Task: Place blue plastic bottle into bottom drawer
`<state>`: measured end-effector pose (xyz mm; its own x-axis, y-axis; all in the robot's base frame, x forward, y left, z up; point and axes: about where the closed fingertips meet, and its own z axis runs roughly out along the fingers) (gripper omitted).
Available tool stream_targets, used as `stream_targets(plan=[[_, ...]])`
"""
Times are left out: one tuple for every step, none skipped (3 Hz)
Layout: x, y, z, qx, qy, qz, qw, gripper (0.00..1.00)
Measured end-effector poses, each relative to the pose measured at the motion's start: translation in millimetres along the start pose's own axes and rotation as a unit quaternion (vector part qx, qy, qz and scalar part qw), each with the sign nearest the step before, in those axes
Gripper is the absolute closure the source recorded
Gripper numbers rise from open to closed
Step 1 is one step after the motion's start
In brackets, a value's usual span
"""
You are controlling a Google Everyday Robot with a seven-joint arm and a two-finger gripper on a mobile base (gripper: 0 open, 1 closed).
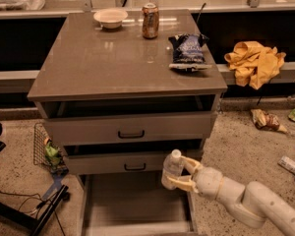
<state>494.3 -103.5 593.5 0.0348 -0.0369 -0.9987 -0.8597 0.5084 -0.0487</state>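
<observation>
The blue plastic bottle (172, 168) is clear with a white cap and stands upright in my gripper (181, 171), which is shut on it. The gripper reaches in from the lower right on a white arm. It holds the bottle over the right side of the bottom drawer (137, 205), which is pulled out and shows a flat grey floor. The bottle is in front of the right end of the middle drawer (132, 162).
The top drawer (130, 128) stands slightly open. On the cabinet top (113, 58) are a white bowl (110, 17), a brown-orange can (150, 20) and a dark chip bag (188, 51). A yellow cloth (255, 63) hangs at right. A wire basket (45, 149) and cables lie on the floor at left.
</observation>
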Motion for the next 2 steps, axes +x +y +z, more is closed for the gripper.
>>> stream_targets(plan=[[73.3,20.8,8.8,-0.027,-0.035,0.029,0.9986,1.0],[149.1,49.2,30.3,-0.058,-0.03,0.081,0.9945,1.0]])
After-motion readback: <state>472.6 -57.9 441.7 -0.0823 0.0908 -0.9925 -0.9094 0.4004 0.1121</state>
